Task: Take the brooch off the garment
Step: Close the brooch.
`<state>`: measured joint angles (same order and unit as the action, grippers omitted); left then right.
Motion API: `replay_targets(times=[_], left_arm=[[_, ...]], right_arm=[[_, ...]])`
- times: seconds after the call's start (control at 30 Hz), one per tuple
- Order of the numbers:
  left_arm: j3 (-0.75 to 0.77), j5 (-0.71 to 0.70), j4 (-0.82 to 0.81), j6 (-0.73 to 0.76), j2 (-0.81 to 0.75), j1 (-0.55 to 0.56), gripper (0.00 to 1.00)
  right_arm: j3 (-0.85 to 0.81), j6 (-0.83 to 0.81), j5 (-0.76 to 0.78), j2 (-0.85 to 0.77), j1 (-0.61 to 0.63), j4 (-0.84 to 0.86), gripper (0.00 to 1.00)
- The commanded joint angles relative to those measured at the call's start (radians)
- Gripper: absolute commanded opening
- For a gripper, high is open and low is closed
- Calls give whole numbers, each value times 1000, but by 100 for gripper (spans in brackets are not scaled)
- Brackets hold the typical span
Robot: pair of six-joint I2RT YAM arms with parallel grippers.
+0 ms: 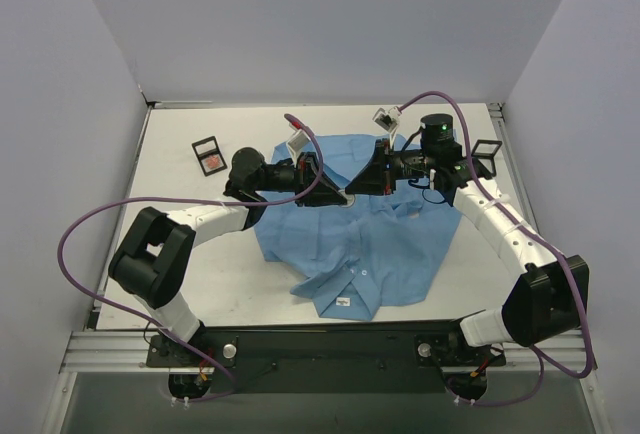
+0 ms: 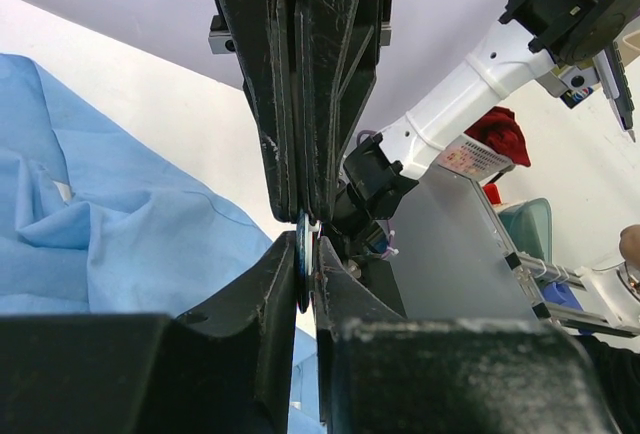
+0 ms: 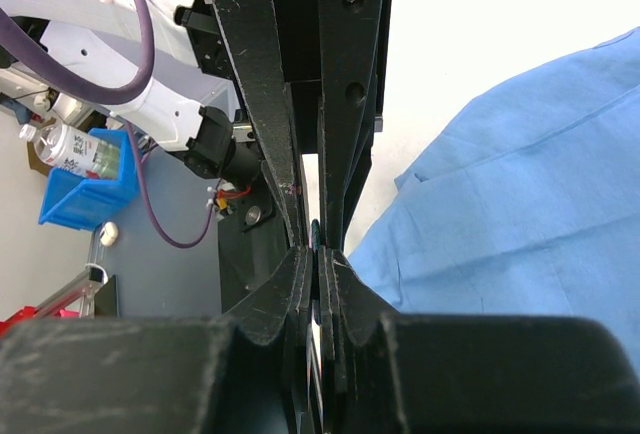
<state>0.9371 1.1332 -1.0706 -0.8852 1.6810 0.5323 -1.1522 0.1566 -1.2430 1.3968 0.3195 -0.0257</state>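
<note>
Left jaws, hard up against the left wrist lens, are pinched on the brooch (image 2: 302, 266), seen edge-on as a thin dark-blue rim between the tips. Right jaws are clenched tight too (right wrist view shows a dark sliver at the tips, likely the brooch, not cloth). Top view: both sets of jaws meet tip to tip over the upper middle of the garment (image 1: 380, 254), which lies spread on the counter (image 1: 240, 284), collar toward the arm bases. Brooch sits where the jaws meet, already off the shirt and held in the air above it.

Risks, my read:
- Grip is on a thin rim only, so a pull could pop the disc out sideways and drop it into the folds.
- The brooch is already free of the cloth, so pulling won't drag the cloth up or snag and tear it.
- If the right side loses its hold, the shirt isn't affected, as it lies loose below.
- Tips crowd each other, so a small misalignment could knock one grip loose.
</note>
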Motion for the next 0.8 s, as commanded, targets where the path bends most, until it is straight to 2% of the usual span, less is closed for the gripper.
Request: replay_targets(times=[0.0, 0.13, 0.43, 0.57, 0.77], left_arm=[[0, -41, 3, 32, -40, -25, 18], [0, -79, 81, 65, -58, -32, 17], [-3, -104, 110, 69, -63, -45, 15], [-4, -104, 98, 57, -63, -46, 21], [8, -128, 184, 89, -92, -55, 21]], right_arm=[[14, -15, -12, -22, -7, 18, 0], [11, -35, -1, -25, 0, 14, 0], [8, -57, 16, -24, 10, -5, 0], [8, -60, 17, -24, 10, -10, 0], [8, -63, 22, -21, 13, -10, 0]])
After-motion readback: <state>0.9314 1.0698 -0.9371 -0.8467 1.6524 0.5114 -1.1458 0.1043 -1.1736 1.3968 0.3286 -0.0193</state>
